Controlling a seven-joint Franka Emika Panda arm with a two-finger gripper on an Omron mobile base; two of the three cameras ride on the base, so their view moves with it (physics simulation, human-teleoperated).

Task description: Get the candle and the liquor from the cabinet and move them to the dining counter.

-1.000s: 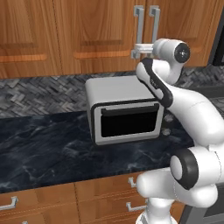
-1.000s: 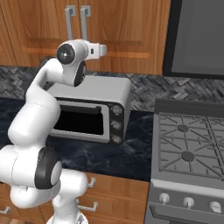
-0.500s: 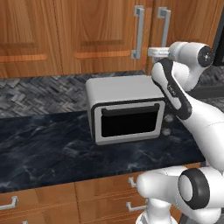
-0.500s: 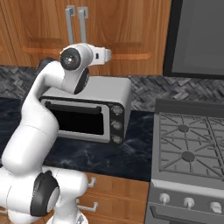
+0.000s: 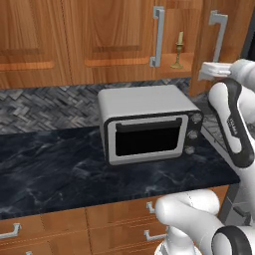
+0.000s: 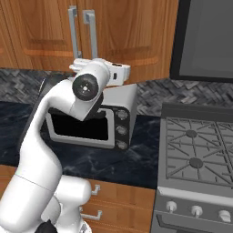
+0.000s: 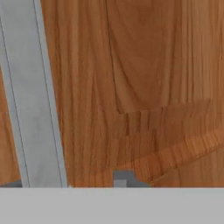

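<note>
Already the candle (image 5: 179,51) stands in view on the cabinet (image 5: 99,40) shelf behind its half-swung right door (image 5: 219,45), so the gripper (image 7: 120,180), whose jaws I cannot tell are parted or shut, should clear the bar handle (image 7: 30,96) before reaching in.

candle (image 5: 178,51): base in full view beside the ajar cabinet (image 5: 221,45) door
gripper (image 7: 70,186): fingertips barely seen; jaw gap unclear
</note>
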